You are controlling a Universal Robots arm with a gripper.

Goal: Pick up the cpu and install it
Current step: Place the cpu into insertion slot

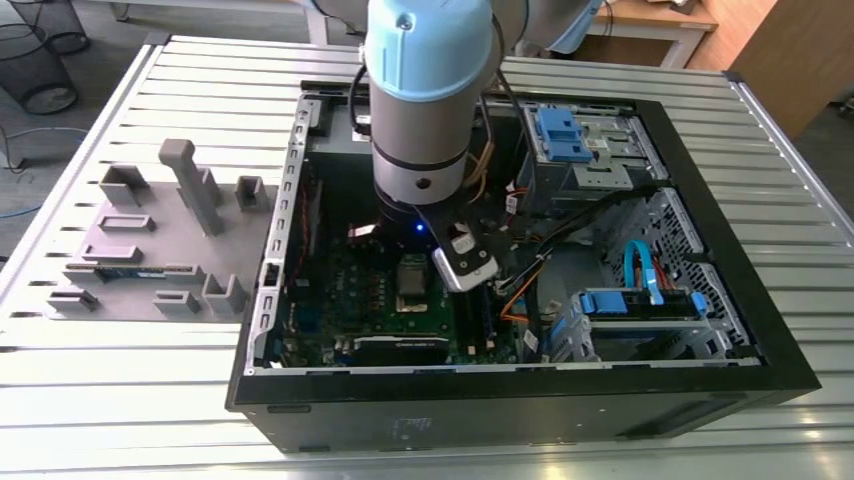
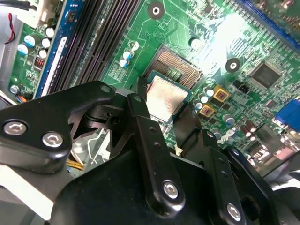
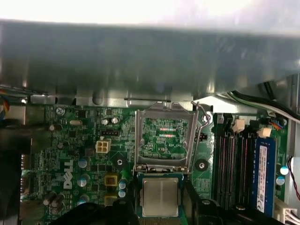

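Evidently the gripper (image 2: 162,104) was closed narrowly on the cpu (image 2: 165,96), gripping opposite edges and holding it just over the open socket (image 2: 177,65), apparently to align it for seating.

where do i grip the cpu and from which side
By two opposite edges of the cpu, coming from above its flat silver top: it is a thin square plate, and the hand pinches it that way near the open socket.
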